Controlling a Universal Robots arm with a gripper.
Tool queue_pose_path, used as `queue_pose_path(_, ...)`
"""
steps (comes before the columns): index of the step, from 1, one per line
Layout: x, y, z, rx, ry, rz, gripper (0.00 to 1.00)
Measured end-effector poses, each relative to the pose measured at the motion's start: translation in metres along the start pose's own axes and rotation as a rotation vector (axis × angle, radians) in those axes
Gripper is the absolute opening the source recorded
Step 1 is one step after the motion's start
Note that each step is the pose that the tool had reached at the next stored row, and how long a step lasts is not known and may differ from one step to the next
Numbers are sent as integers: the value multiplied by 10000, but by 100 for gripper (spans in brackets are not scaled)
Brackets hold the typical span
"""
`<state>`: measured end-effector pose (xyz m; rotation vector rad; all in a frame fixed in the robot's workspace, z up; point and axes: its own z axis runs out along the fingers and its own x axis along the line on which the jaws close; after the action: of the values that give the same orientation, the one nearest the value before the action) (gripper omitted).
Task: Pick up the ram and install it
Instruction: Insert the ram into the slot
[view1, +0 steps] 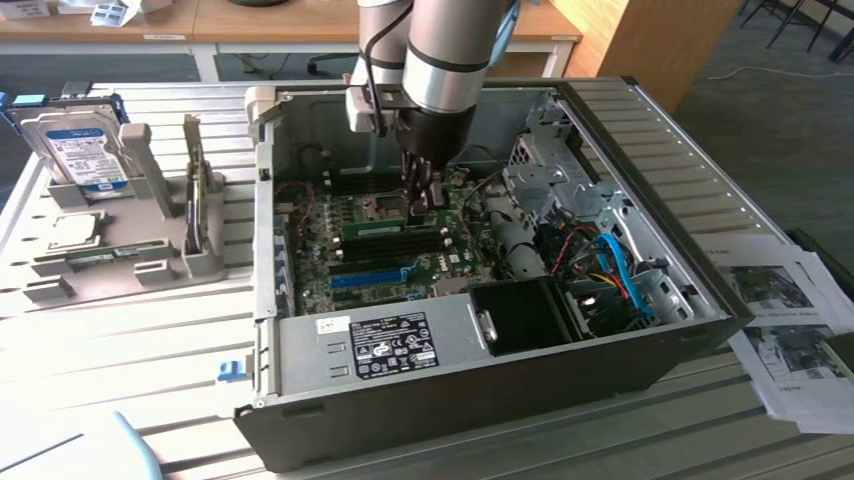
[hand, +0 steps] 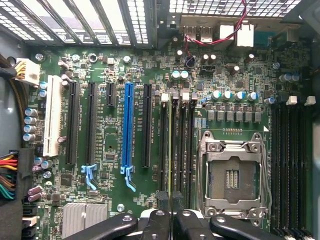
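Nearest, clamped tight in the gripper (hand: 170, 198): the ram (hand: 170, 142), held on edge over the motherboard (hand: 150, 60) and lined up along the black memory slots (hand: 186, 145). Cannot tell whether seated. Just beside on one side, the open processor socket (hand: 234, 177); on the other, the blue slot (hand: 128, 125). Farther out, the computer case (view1: 534, 400), then a hard drive (view1: 83, 150) at the exterior view's left.

Our arm (view1: 441, 60) hung straight down, wrist vertical; our gripper (view1: 424, 203) pointed downward, its fingers (hand: 160, 222) pinched narrowly on the ram (hand: 170, 150).
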<state>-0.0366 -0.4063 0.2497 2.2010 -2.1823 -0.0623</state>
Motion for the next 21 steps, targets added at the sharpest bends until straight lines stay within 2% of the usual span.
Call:
queue_pose_path(9,8,0,1,-1,0,0,11)
queue_pose_path(17,8,-6,92,0,0,0,11)
queue_pose_path(21,8,-6,101,-1,1,-1,11)
